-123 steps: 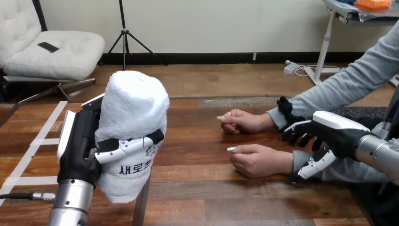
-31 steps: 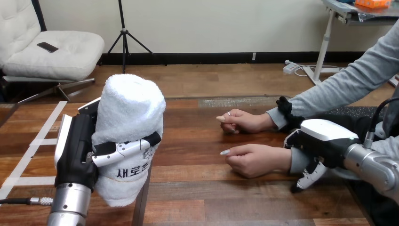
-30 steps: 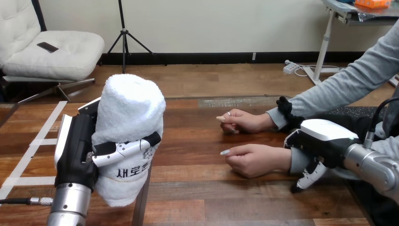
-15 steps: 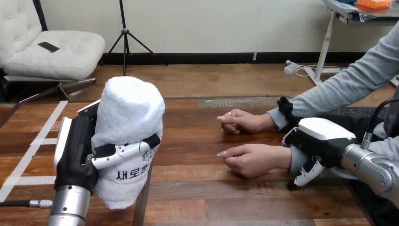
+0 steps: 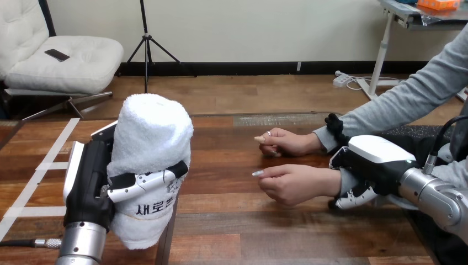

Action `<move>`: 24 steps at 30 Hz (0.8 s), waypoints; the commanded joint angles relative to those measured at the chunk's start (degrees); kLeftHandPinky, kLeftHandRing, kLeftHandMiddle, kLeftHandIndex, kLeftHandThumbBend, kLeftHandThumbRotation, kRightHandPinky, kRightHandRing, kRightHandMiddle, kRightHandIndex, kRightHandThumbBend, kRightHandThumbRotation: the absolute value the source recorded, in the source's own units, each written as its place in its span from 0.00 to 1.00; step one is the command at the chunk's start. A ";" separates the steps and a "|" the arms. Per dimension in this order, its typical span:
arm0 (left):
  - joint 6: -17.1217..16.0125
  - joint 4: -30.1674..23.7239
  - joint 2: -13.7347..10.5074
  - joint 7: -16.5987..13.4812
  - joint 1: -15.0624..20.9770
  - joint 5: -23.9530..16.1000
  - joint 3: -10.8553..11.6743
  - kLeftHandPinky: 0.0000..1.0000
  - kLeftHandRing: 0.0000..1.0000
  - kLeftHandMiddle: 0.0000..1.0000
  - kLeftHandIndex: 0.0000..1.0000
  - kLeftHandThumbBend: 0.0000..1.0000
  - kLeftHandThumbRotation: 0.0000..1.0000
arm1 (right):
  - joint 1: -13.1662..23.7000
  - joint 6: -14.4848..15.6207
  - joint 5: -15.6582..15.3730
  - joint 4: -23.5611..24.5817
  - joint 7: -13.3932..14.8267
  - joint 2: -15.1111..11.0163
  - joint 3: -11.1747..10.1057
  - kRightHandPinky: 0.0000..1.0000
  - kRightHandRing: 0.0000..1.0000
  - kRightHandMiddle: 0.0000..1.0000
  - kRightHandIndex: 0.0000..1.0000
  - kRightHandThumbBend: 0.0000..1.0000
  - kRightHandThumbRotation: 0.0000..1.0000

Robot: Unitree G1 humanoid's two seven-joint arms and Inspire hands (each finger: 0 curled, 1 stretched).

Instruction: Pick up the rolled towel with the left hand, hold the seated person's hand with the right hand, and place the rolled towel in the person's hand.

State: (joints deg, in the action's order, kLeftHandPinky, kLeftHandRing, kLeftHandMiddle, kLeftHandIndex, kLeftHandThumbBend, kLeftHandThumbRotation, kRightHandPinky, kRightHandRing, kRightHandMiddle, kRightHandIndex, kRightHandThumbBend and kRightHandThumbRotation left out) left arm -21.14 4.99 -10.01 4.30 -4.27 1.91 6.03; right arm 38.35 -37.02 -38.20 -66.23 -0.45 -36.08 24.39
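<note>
Near the counter's front left corner, the left hand is wrapped tight round the rolled towel, which stands up. By the right edge, the right hand sits on the wrist of the person's nearer hand; I cannot tell if it grips, so the wrist might slip free and the towel could drop. The middle of the counter is bare, with room to cross.

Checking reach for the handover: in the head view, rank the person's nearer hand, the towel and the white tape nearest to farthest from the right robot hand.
1. Person's nearer hand: just left of the right robot hand.
2. Towel: table's left, in the left robot hand.
3. White tape: far left.
</note>
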 commanded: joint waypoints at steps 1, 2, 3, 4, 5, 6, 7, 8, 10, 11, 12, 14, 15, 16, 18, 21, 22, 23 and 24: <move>-2.22 -1.92 0.52 0.32 2.55 0.90 0.21 0.29 0.34 0.38 0.40 0.60 0.00 | 3.02 -0.69 0.53 -0.42 1.58 0.96 -0.25 0.27 0.32 0.38 0.40 0.53 0.23; -2.18 -1.95 0.56 0.34 2.54 0.92 0.21 0.29 0.33 0.38 0.40 0.60 0.00 | 3.05 -0.70 0.51 -0.45 1.58 0.95 -0.23 0.27 0.32 0.38 0.41 0.52 0.23; -2.30 -1.87 0.58 0.36 2.57 0.89 0.22 0.29 0.33 0.38 0.40 0.60 0.00 | 3.05 -0.67 0.48 -0.39 1.52 0.91 -0.21 0.28 0.32 0.38 0.41 0.52 0.23; -2.41 -1.80 0.60 0.37 2.59 0.86 0.23 0.28 0.33 0.38 0.40 0.60 0.00 | 3.05 -0.64 0.47 -0.33 1.48 0.89 -0.21 0.28 0.33 0.39 0.41 0.50 0.24; -2.48 -1.76 0.61 0.39 2.61 0.84 0.25 0.28 0.33 0.38 0.40 0.60 0.00 | 3.05 -0.63 0.47 -0.30 1.45 0.87 -0.20 0.28 0.33 0.39 0.41 0.50 0.24; -2.72 -1.58 0.64 0.54 2.67 0.98 0.27 0.28 0.33 0.38 0.40 0.60 0.00 | 3.04 -0.67 0.50 -0.31 1.45 0.87 -0.22 0.28 0.33 0.39 0.42 0.49 0.24; -2.88 -1.47 0.66 0.66 2.72 1.10 0.29 0.28 0.33 0.38 0.40 0.60 0.00 | 3.03 -0.71 0.53 -0.33 1.46 0.87 -0.24 0.29 0.33 0.39 0.42 0.49 0.25; -3.00 -1.38 0.68 0.75 2.76 1.17 0.31 0.28 0.33 0.38 0.39 0.60 0.00 | 3.03 -0.73 0.54 -0.35 1.47 0.88 -0.25 0.29 0.33 0.39 0.41 0.48 0.25; -2.61 -1.64 0.78 0.73 2.69 1.19 0.34 0.27 0.32 0.38 0.39 0.60 0.00 | 2.99 -0.87 0.68 -0.35 1.45 0.89 -0.35 0.28 0.33 0.39 0.41 0.48 0.25; -2.49 -1.71 0.81 0.73 2.67 1.18 0.36 0.27 0.32 0.37 0.39 0.60 0.00 | 2.98 -0.91 0.71 -0.35 1.44 0.90 -0.37 0.28 0.33 0.39 0.40 0.47 0.26; -2.36 -1.85 0.83 0.63 2.64 0.99 0.36 0.27 0.32 0.37 0.39 0.60 0.00 | 2.95 -0.90 0.80 -0.35 1.40 0.91 -0.44 0.28 0.33 0.39 0.40 0.47 0.26; -2.30 -1.95 0.84 0.53 2.62 0.76 0.39 0.27 0.32 0.37 0.39 0.60 0.00 | 2.93 -0.85 0.88 -0.35 1.35 0.94 -0.50 0.28 0.32 0.38 0.40 0.46 0.26; -2.25 -2.00 0.86 0.51 2.62 0.74 0.40 0.27 0.32 0.37 0.39 0.60 0.00 | 2.90 -0.89 0.82 -0.30 1.48 0.91 -0.48 0.28 0.32 0.38 0.40 0.45 0.26; -2.23 -2.02 0.88 0.52 2.61 0.75 0.42 0.27 0.32 0.38 0.39 0.60 0.00 | 2.88 -0.93 0.77 -0.27 1.59 0.88 -0.45 0.27 0.32 0.38 0.40 0.45 0.26; -2.04 -2.17 0.90 0.44 2.59 0.62 0.44 0.27 0.32 0.38 0.39 0.60 0.00 | 2.87 -0.99 0.63 -0.22 1.81 0.84 -0.37 0.27 0.32 0.38 0.40 0.44 0.26; -1.80 -2.39 0.89 0.31 2.56 0.35 0.48 0.28 0.33 0.38 0.39 0.60 0.00 | 2.88 -1.11 0.35 -0.20 2.18 0.74 -0.20 0.27 0.32 0.38 0.40 0.43 0.25; -1.79 -2.42 0.89 0.31 2.56 0.31 0.49 0.28 0.33 0.38 0.39 0.60 0.00 | 2.89 -1.19 0.23 -0.20 2.31 0.68 -0.12 0.27 0.32 0.38 0.41 0.43 0.25; -1.79 -2.44 0.89 0.31 2.56 0.27 0.50 0.28 0.33 0.38 0.39 0.60 0.00 | 2.90 -1.25 0.15 -0.20 2.41 0.64 -0.06 0.27 0.32 0.38 0.41 0.42 0.24; -1.91 -2.38 0.91 0.36 2.61 0.34 0.52 0.28 0.33 0.38 0.39 0.60 0.00 | 2.90 -1.29 0.10 -0.14 2.46 0.59 -0.02 0.27 0.32 0.38 0.41 0.42 0.24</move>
State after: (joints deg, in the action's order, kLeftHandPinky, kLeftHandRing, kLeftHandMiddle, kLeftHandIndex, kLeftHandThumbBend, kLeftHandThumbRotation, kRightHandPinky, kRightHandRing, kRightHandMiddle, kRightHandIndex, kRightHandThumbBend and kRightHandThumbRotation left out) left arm -21.45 4.99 -9.11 4.98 -4.32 1.90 6.01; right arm 38.35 -37.42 -38.23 -66.48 0.09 -36.08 24.42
